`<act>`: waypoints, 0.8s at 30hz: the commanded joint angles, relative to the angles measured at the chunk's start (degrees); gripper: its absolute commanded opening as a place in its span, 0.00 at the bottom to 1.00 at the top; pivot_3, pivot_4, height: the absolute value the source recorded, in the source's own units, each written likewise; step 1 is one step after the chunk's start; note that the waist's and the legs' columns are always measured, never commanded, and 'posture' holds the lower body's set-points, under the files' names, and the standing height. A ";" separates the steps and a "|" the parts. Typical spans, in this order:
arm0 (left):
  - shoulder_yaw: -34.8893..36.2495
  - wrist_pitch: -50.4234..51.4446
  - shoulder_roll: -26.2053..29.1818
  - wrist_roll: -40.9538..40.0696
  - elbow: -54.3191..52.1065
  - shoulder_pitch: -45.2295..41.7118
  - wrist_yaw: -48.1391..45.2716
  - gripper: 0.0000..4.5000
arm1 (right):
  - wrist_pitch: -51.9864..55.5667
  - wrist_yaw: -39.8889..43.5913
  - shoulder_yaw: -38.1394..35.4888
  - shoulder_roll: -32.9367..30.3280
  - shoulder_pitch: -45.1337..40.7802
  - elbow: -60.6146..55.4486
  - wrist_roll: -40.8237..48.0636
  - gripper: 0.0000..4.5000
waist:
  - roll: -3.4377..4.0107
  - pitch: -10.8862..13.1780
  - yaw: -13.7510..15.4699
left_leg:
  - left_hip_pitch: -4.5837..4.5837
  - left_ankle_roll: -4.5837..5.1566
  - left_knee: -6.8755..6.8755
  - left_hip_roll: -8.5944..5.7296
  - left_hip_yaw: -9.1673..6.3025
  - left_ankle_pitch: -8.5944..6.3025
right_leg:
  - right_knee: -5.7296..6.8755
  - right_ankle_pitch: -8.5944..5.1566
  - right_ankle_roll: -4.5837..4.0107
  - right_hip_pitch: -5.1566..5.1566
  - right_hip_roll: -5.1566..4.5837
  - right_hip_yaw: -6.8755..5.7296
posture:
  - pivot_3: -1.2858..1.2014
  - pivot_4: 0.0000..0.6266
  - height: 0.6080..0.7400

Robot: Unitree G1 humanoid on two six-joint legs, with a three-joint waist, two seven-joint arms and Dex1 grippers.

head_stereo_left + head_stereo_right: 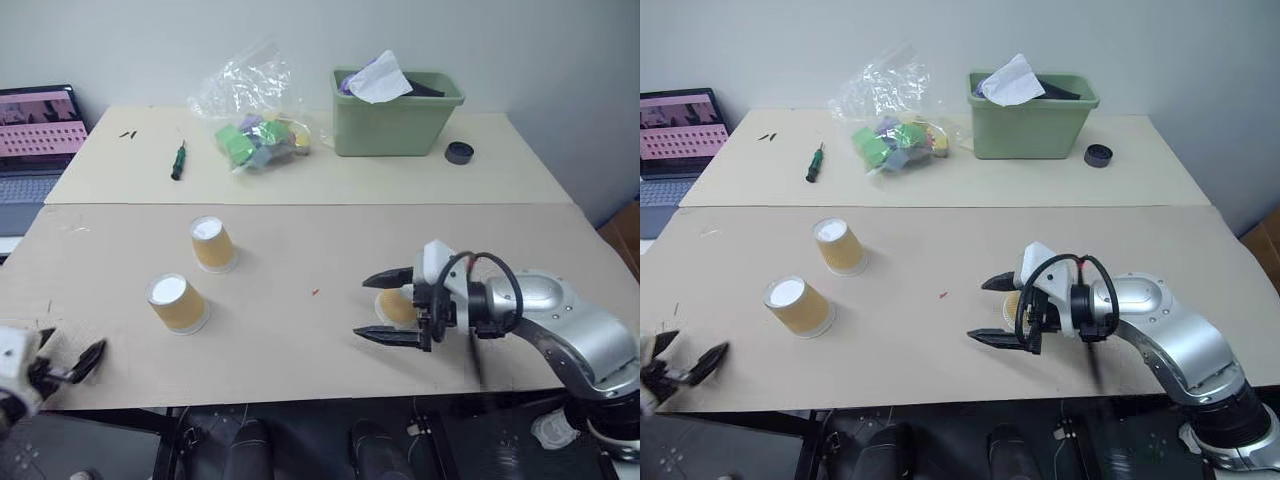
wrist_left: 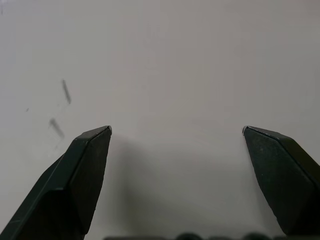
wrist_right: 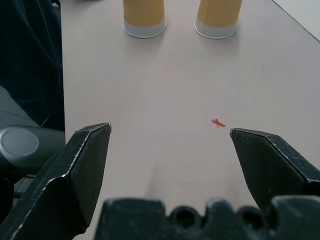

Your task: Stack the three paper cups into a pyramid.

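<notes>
Brown cardboard-topped table [image 1: 300, 330], with a paler table [image 1: 420, 180] behind against the wall.

Right gripper [image 1: 385, 308]: fingers spread wide, nothing held, low over the cardboard; one paper cup [image 1: 395, 305] partly hidden just behind the fingers, apparently between or beside them — contact not clear.

Left gripper [image 1: 68, 362]: fingers also apart, empty, at the near left edge, well apart from any cup.

Other two cups upside down, white bases up: nearer cup [image 1: 177, 303] and farther cup [image 1: 212, 243], near each other but not touching, well left of the right gripper.

Farther out: green bin [image 1: 396, 112], bag of blocks [image 1: 255, 135], screwdriver [image 1: 178, 160], black ring [image 1: 459, 152], laptop [image 1: 35, 140].

No pyramid yet. Likely step: forming the base. Best done by centring the fingers on a cup's ribbed side, closing lightly to avoid crushing, setting two cups side by side and touching, then the third square across both bases.
</notes>
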 commanded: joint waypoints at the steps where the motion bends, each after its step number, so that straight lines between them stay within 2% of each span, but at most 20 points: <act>1: -0.38 0.58 2.69 -1.98 -4.40 -1.19 -6.14 1.00 | -1.53 0.32 -0.76 1.11 -1.46 0.32 -0.86 1.00 | 0.02 0.01 0.57 | 0.00 -0.04 0.02 0.00 0.00 -0.02 | 0.00 -0.01 -0.01 0.01 -0.03 -0.05 | 0.52 0.24 0.64; 6: -6.96 4.90 3.31 -3.93 -14.62 -7.39 -7.62 1.00 | -1.54 1.12 -0.53 2.25 -1.92 1.69 -1.65 1.00 | -0.12 -0.04 1.41 | -0.01 -0.13 0.06 0.02 0.01 -0.08 | -0.02 0.00 -0.03 0.08 -0.04 -0.07 | 0.52 0.24 0.64; 10: -11.64 9.12 2.69 -5.05 -21.09 -12.48 -6.33 1.00 | -1.36 1.17 -1.06 2.54 -1.71 2.04 -2.01 1.00 | -0.13 -0.04 1.52 | -0.06 0.25 0.04 0.05 0.01 0.16 | -0.01 0.01 0.00 0.23 0.02 -0.05 | 0.52 0.24 0.64; 12: -12.91 10.88 2.18 -5.63 -22.95 -14.19 -5.64 1.00 | -1.08 1.10 -1.64 2.57 -1.50 1.75 -1.76 1.00 | -0.12 -0.04 1.11 | -0.12 0.27 0.02 0.06 0.01 0.17 | 0.02 0.16 0.29 0.19 0.08 0.00 | 0.52 0.24 0.64; 24: -16.46 14.18 1.26 -5.12 -22.71 -21.31 -4.80 1.00 | -0.65 -0.77 -3.42 2.16 0.62 0.35 -1.83 1.00 | -0.10 -0.03 1.46 | -0.11 0.28 0.09 0.12 0.00 0.16 | 0.13 0.19 0.47 0.19 0.16 0.01 | 0.52 0.24 0.64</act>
